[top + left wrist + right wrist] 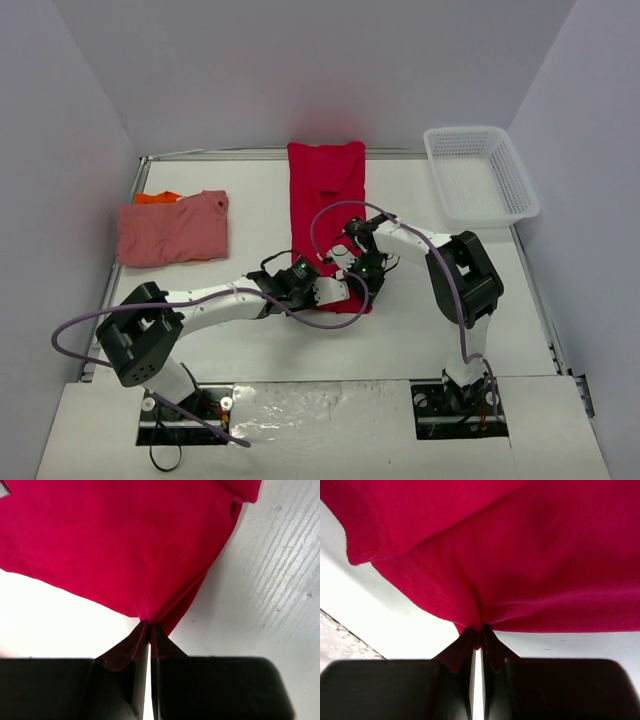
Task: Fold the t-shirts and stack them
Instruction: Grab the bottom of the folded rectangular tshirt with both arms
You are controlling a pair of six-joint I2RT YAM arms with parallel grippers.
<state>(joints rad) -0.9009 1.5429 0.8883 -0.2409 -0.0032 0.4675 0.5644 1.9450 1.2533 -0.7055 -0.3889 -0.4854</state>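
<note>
You have the red t-shirt (326,190) lying as a long strip down the middle of the table (250,335), already narrowed lengthwise, with its near end under both grippers.

**Risks**
- Each gripper holds only a small tuck of cloth at its very tips, right at the edge. A quick lift could pull the fabric free.
- In the left wrist view the shirt shows more than one layer at the pinch. If only the upper layer is caught, the lower one will probably stay on the table and the fold will open.
- The two grippers sit close together near the shirt's near end, so uneven travel could skew the fold or knock them together.
- A loop of cable hangs over the cloth and might drag it.

**Grippers**
- The left gripper (150,627) is closed tight on the red hem, with cloth fanning out from its tips.
- The right gripper (479,630) is likewise clamped on a red fold.

**Elsewhere**
- The salmon pink t-shirt (172,232) lies folded at far left, on top of the orange t-shirt (158,197).
- The white mesh basket (520,190) sits at far right.
</note>
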